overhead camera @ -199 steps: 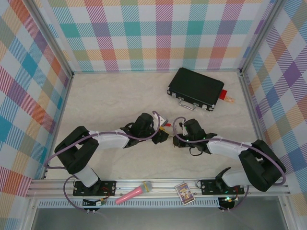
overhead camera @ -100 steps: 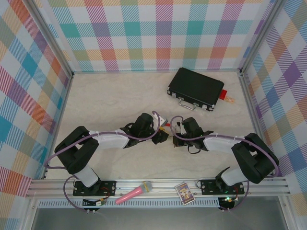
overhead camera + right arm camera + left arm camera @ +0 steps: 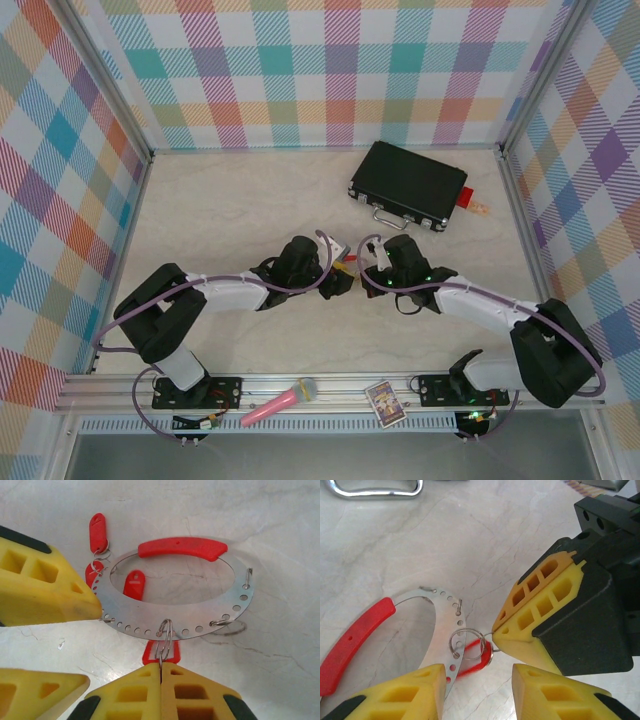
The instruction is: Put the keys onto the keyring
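Note:
The keyring (image 3: 180, 617) is a flat grey loop pierced with holes, with a red arc (image 3: 176, 548) on its far side. My right gripper (image 3: 160, 667) is shut on the wire loop of one red key (image 3: 161, 653), and that loop crosses the ring's near rim. Two more keys (image 3: 97, 530) lie at the ring's left, and another (image 3: 134, 584) shows through its opening. My left gripper (image 3: 95, 645) is open, its upper finger (image 3: 45, 587) touching the ring's left rim. The left wrist view shows the keyring (image 3: 442, 625), the held key (image 3: 472, 662), my left gripper (image 3: 477, 672) and my right gripper (image 3: 496, 630).
A black case (image 3: 408, 185) lies at the back right, with a red block (image 3: 466, 197) beside it. A pink microphone (image 3: 280, 400) and a small card (image 3: 383, 403) rest on the front rail. Both grippers (image 3: 350, 275) meet mid-table. Plaid walls enclose three sides.
My right gripper has shut on the key's wire loop, and the right arm's elbow has swung outward. The left arm has hardly moved.

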Tool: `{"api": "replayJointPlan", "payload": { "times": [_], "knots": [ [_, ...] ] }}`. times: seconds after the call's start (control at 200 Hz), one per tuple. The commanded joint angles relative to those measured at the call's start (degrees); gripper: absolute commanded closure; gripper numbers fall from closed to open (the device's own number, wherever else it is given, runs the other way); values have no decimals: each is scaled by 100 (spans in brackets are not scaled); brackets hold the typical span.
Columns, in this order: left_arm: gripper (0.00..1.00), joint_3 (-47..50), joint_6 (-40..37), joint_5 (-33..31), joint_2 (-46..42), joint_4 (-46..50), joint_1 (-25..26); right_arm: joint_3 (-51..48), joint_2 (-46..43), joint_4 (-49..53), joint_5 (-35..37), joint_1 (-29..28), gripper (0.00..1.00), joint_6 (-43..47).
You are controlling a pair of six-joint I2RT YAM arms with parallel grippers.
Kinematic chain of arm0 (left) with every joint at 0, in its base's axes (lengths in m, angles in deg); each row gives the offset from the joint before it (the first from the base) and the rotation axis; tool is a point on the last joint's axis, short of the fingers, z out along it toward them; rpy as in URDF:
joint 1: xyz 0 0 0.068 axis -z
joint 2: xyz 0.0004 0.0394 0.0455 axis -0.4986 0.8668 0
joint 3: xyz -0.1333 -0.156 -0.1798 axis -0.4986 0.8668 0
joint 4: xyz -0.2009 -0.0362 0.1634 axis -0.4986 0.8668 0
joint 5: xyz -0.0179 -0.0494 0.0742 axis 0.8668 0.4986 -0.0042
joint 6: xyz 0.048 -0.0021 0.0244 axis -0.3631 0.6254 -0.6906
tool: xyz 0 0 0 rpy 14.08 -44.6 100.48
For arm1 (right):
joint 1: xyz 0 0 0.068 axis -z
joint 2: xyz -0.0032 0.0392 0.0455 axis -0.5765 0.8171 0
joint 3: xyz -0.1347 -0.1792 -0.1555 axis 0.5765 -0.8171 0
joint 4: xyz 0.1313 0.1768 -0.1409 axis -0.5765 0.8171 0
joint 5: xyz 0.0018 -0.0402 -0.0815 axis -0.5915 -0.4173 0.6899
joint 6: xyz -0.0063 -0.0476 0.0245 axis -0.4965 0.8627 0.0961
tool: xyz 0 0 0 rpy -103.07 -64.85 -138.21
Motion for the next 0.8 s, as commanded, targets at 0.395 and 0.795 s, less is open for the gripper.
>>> {"api": "replayJointPlan", "payload": {
  "times": [0.395,0.795],
  "knots": [
    [67,132,1393,1681,1273,-2807,-647,87,-382,115,-12,59,100,636],
    [63,16,1402,1527,1182,-2562,-634,-26,-514,-30,-144,111,100,773]
  ]
}}
